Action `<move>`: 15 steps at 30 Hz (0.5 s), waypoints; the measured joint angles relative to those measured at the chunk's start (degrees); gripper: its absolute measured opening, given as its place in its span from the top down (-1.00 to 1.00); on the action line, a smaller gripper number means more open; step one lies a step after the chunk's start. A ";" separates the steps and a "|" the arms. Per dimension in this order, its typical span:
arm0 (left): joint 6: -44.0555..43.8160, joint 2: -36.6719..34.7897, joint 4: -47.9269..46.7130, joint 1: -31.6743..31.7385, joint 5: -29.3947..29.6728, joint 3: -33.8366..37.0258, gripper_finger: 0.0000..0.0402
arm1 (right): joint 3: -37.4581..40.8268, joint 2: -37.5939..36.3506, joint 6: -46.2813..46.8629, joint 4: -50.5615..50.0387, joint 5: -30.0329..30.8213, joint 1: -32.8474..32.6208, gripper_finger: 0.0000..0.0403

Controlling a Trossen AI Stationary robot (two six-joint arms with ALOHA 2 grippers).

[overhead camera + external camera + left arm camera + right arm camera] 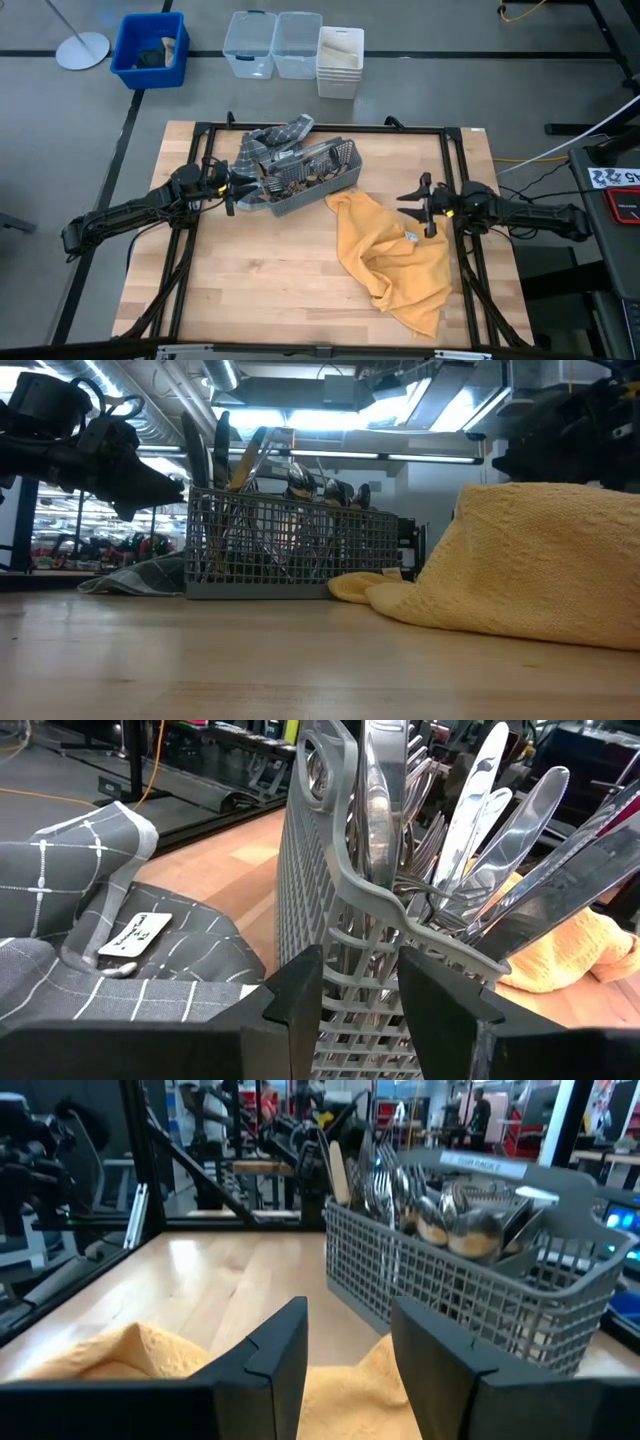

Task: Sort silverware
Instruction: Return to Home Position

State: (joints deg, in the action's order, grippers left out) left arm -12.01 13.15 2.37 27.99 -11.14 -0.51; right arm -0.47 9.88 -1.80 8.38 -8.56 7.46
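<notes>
- Wooden table (300,300) carrying no loose cutlery in sight; anything under the cloths is hidden.
- Yellow towel (400,260) lying crumpled beside basket (300,550).
- Checked cloth (270,140) lying behind it.
- Left gripper (230,191) hovering at basket end, fingers moderately apart, holding nothing.
- Right gripper (421,205) hanging over towel, partly open, holding nothing.
- Silverware (480,810) standing packed in basket.
- Sorting looking finished; only parking arms seeming left.

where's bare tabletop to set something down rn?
Biggest free patch: the near-left table, bordered by the left arm, the caddy and the yellow towel. Smaller one: the far-right corner, behind the right end effector. Crowded: far middle, where the checked cloth, the caddy's silverware and the left end effector bunch up.
</notes>
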 joint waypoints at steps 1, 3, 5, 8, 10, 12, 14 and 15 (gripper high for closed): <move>-0.04 0.00 0.00 0.02 0.00 0.00 0.39 | 0.00 -0.49 0.00 0.01 0.00 0.00 0.27; 0.32 0.00 0.00 0.01 0.00 0.00 0.39 | 0.00 -1.62 0.00 -0.04 0.01 0.00 0.27; 0.43 0.00 0.00 0.00 0.00 0.00 0.39 | 0.02 -2.70 0.00 0.03 0.00 0.00 0.27; -0.04 0.00 0.01 0.01 0.01 0.00 0.39 | 0.02 -4.64 0.00 0.04 0.00 0.00 0.27; 0.21 0.00 0.00 0.01 0.00 0.00 0.39 | 0.02 -5.95 0.00 -0.01 0.00 0.02 0.27; 0.44 0.00 0.01 0.01 0.00 0.00 0.39 | 0.02 -7.35 0.00 0.05 0.00 0.02 0.27; 0.20 0.00 0.00 0.01 0.00 0.00 0.39 | 0.02 -8.73 0.00 0.00 0.01 0.02 0.27; -0.01 0.00 0.01 0.00 0.01 0.00 0.39 | 0.02 -9.39 0.00 -0.01 0.00 0.04 0.27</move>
State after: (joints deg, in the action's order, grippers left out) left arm -12.02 13.15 2.38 27.99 -11.13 -0.51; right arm -0.45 0.49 -1.80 8.37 -8.56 7.51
